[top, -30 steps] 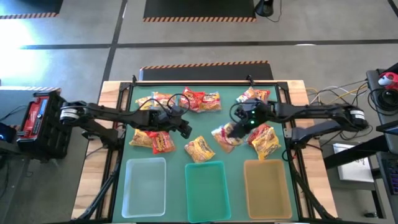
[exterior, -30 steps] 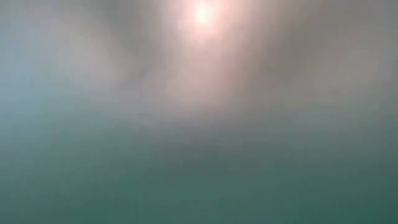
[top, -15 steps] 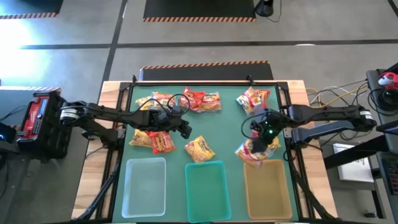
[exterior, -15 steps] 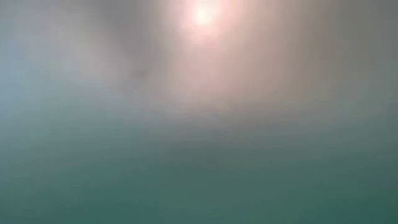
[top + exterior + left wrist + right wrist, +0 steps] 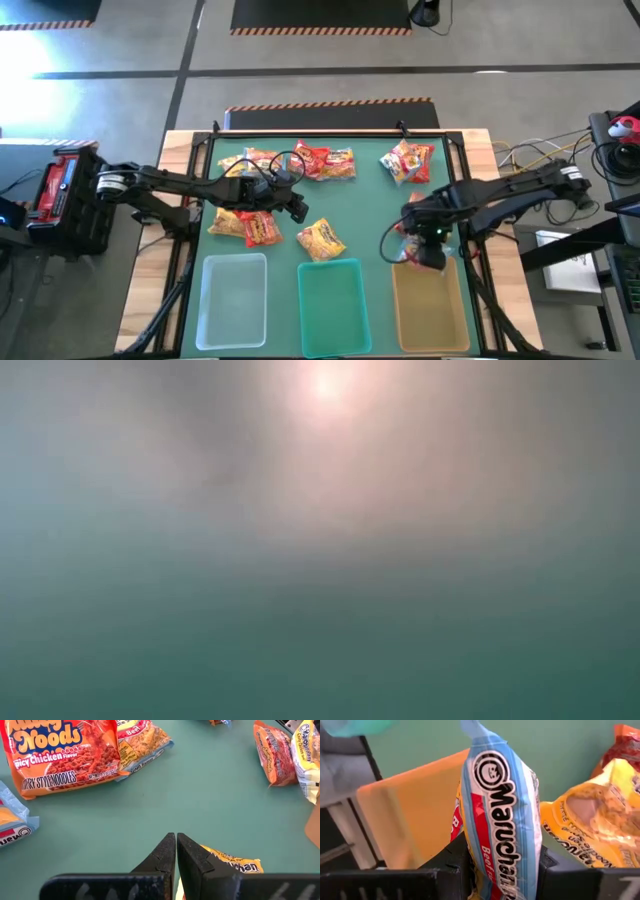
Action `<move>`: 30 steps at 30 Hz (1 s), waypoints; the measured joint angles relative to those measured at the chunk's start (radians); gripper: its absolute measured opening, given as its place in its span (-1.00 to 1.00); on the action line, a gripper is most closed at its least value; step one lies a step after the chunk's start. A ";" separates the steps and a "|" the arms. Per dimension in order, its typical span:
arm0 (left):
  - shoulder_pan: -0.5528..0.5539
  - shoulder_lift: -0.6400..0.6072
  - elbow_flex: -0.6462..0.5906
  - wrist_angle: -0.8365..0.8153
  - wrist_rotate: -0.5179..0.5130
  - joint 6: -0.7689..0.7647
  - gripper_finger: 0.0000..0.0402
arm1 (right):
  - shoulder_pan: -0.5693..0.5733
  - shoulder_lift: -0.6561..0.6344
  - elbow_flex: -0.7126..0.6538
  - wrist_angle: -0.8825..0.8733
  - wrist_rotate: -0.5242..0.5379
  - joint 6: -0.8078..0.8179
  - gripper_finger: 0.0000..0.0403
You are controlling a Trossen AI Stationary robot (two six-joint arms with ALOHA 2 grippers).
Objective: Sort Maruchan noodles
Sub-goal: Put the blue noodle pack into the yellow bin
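Observation:
Several Maruchan noodles packets lie flat on the green mat: two at the far left-centre (image 5: 262, 160) (image 5: 325, 160), one far right (image 5: 408, 160), one near the middle (image 5: 245, 225) (image 5: 322, 238). My right gripper (image 5: 424, 254) hangs over the far end of the amber tray (image 5: 432, 310), shut on a white-blue-red packet (image 5: 502, 805). My left gripper (image 5: 299, 209) (image 5: 176, 845) is shut and holds nothing, above the mat's middle. A yellow packet (image 5: 235, 864) lies just below it. The low view shows only blur. My right gripper pinches the packet between its two fingers (image 5: 447, 862), one on each side of its lower part (image 5: 517, 870). The fingers slant down from the table's right. The packet sticks out beyond them, lifted clear above the amber tray's far end.
A clear tray (image 5: 235, 300), a teal tray (image 5: 335, 305) and the amber tray stand in a row along the near edge. Another yellow packet (image 5: 590, 830) lies on the mat beside the held one. Red packets (image 5: 60, 755) lie ahead of my left gripper.
My right gripper has carried the packet off the mat's middle right toward the near edge, to above the amber tray's far end. It has tipped further downward and rolled on the way. Its arm now covers the yellow packet that lay beside it.

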 joint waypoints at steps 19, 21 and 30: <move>0.002 0.002 0.000 -0.014 -0.023 -0.010 -1.00 | 0.101 0.176 0.007 -0.007 0.075 -0.138 -0.48; 0.004 0.002 0.000 -0.015 -0.027 -0.011 -1.00 | 0.101 0.176 0.006 -0.008 0.081 -0.119 -0.48; 0.009 0.002 0.000 -0.018 -0.029 -0.016 -1.00 | 0.100 0.176 0.003 0.001 0.085 -0.075 -0.48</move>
